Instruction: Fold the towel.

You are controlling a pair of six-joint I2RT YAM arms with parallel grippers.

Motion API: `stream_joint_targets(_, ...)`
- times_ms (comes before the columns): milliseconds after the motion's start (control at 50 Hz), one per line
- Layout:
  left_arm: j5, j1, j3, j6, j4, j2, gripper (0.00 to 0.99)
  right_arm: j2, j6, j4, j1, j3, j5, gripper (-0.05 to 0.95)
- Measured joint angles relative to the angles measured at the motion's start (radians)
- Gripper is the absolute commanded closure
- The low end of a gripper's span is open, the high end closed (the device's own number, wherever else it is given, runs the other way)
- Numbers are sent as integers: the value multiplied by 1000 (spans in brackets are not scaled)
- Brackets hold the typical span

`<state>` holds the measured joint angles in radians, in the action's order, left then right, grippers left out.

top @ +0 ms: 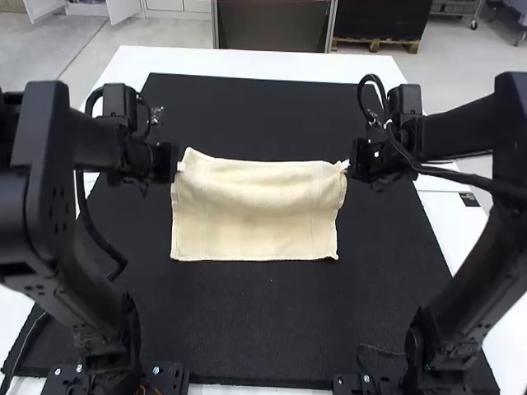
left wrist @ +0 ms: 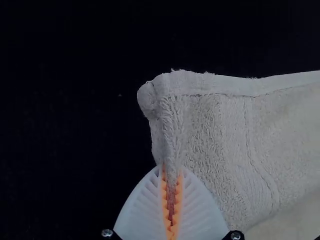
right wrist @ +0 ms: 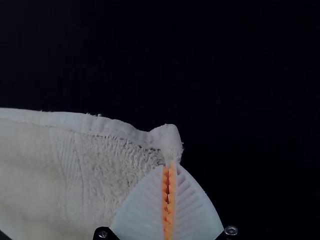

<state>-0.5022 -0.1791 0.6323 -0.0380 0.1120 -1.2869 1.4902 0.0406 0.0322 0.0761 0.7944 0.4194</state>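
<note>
at one corner, the left gripper (top: 178,166) pinches the towel (top: 255,222).

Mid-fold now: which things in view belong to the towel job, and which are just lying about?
Job:
- cream towel
- left gripper, shut on towel near one far corner
- right gripper, shut near the other

Just there:
- black mat, under towel
- white table

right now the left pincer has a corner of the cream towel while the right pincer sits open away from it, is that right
Not quite: the right pincer is shut on a corner of the towel too, as the right wrist view shows. The left pincer does have a corner.
</note>
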Motion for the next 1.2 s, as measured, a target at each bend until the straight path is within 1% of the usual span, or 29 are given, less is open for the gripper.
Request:
stream_joint_targets(300, 0, 0, -26, -40, 87, 71, 979, -30, -3, 26, 0, -53, 4, 923)
stream_joint_targets(540, 8, -5, -95, -63, 123, 93, 977, -42, -22, 53, 0, -103, 11, 923)
stream_joint_targets(660, 16, -5, -105, -68, 123, 118, 979, -54, -27, 53, 0, -122, 11, 923)
stream_joint_targets(780, 32, -5, -105, -85, 121, 123, 977, -55, -33, 52, 0, -144, 12, 923)
stream_joint_targets(880, 47, -7, -113, -107, 107, 123, 975, -55, -35, 51, 0, -162, 12, 923)
stream_joint_targets(1040, 72, -27, -152, -148, 72, 123, 975, -55, -39, 40, 0, -179, 24, 923)
stream_joint_targets(1200, 87, -30, -185, -180, 66, 123, 975, -55, -45, 38, 0, -199, 30, 923)
